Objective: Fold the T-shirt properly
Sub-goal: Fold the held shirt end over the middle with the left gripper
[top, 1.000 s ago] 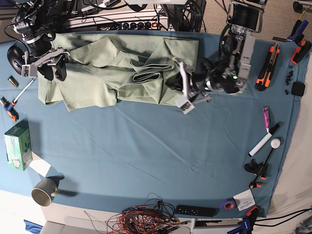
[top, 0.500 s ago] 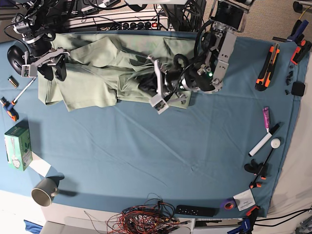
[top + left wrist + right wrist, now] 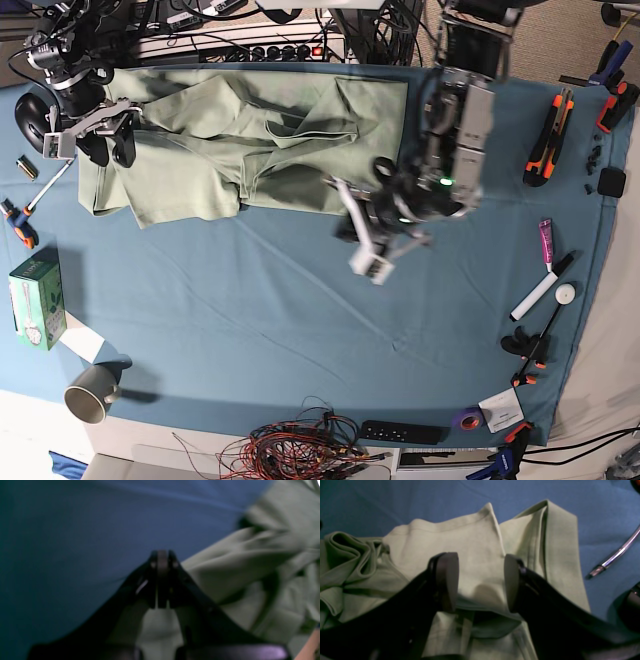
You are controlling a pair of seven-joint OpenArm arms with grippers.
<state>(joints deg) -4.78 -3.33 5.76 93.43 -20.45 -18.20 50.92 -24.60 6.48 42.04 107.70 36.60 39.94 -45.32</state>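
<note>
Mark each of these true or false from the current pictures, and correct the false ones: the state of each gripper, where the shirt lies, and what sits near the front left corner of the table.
1. The left gripper is shut. True.
2. The right gripper is shut on the T-shirt. False: its jaws stand open above the cloth, with a gap between the pads.
3. The T-shirt lies crumpled at the far side of the tablecloth. True.
4. The left gripper holds a fold of the shirt. False: nothing shows between its closed jaws, and in the base view it is over bare tablecloth.
5. A mug sits near the front left corner. True.
</note>
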